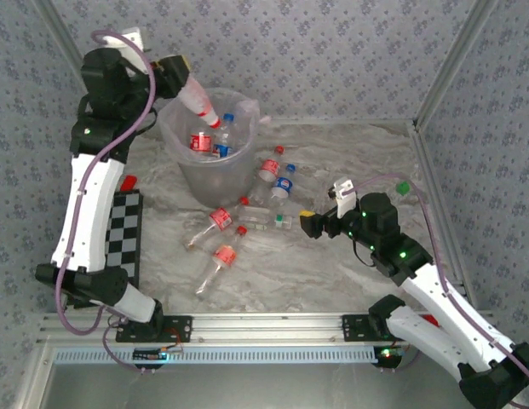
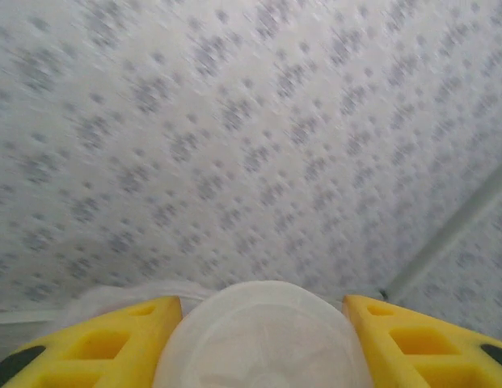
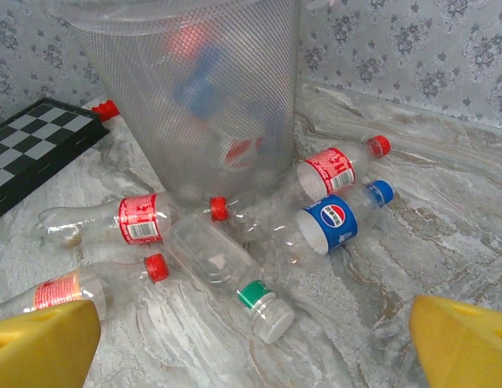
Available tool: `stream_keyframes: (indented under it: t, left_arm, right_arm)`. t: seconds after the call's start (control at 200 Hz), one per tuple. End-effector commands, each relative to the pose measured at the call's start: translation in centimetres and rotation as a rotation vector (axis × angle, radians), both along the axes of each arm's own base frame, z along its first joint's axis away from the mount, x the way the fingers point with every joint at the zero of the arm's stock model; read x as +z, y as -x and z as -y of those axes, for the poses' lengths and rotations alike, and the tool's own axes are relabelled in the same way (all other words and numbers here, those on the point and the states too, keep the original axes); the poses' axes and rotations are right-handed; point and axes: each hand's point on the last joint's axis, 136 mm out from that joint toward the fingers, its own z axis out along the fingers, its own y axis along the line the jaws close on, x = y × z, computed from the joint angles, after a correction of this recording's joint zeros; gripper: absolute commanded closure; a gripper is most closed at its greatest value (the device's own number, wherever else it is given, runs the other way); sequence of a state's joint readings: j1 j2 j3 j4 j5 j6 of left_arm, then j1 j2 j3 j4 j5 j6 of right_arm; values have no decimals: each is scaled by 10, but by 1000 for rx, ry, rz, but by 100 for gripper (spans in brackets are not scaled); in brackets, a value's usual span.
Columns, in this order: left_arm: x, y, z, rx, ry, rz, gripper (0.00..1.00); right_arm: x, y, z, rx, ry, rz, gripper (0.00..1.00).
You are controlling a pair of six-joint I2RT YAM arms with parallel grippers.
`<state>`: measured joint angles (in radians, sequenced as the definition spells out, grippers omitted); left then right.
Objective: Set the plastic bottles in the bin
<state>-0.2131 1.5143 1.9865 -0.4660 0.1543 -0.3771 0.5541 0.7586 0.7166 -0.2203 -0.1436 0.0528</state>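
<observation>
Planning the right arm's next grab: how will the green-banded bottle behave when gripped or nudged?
The green-banded bottle looks empty, so probably very light. Its thin clear wall will likely dent when squeezed. Lying on its side on the smooth table, it may roll or skid.

Upright bin holds bottles; one bottle tilted above; others lying beside.
</observation>
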Motion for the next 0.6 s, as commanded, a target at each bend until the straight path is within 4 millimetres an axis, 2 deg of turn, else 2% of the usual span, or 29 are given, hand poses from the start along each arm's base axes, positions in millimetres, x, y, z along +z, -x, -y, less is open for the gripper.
stream_keyframes:
  t: [0.0, 0.065, 0.21, 0.28, 0.39, 0.595]
  left_arm:
    - [-31, -26, -11, 65, -55, -17, 76]
    - [-58, -38, 1, 12, -56, -59, 80]
    - [-136, -58, 35, -106, -74, -204, 88]
    - [-173, -57, 50, -147, -116, -250, 89]
    - [-224, -51, 59, -159, -191, -307, 91]
    - [-288, -36, 64, -206, -269, -355, 93]
  right_arm:
    - [-6, -3, 3, -24, 5, -22, 0]
    - [-9, -4, 2, -24, 7, -30, 0]
    - [-11, -3, 4, -27, 14, -38, 0]
    - [-14, -2, 6, -35, 19, -42, 0]
    - [-18, -2, 6, -37, 20, -50, 0]
    - [-29, -6, 1, -36, 19, -78, 0]
